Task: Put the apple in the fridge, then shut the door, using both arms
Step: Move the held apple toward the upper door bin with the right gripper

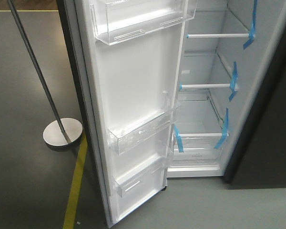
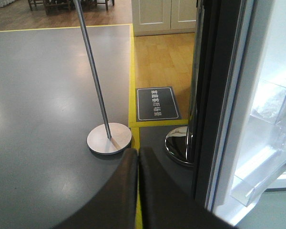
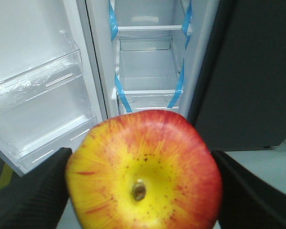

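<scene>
Got the apple (image 3: 143, 171) pinched in the right gripper (image 3: 142, 191), one black finger (image 3: 31, 191) on each side, stem pit facing the wrist cam, yellow centre with red rim. Holding it in front of the fridge (image 1: 200, 67), not yet inside; lower compartments (image 3: 148, 67) visible behind it in the right wrist view. Seeing the door (image 1: 133, 81) swung wide open, left of the compartment, white inner face out, clear plastic bins (image 1: 143, 131) along it. Noting blue tape strips (image 1: 233, 78) at the ends of the white-edged glass shelves (image 1: 207, 87). Reading the left gripper (image 2: 137, 191) as pressed together, fingers (image 2: 119, 200) touching along one seam, nothing between them, sitting just outside the door's dark outer edge over grey floor (image 2: 38, 119). Also spotting, left of the door, a metal pole (image 1: 36, 67) on a round base (image 1: 62, 134) and a yellow floor line (image 1: 76, 186).
</scene>
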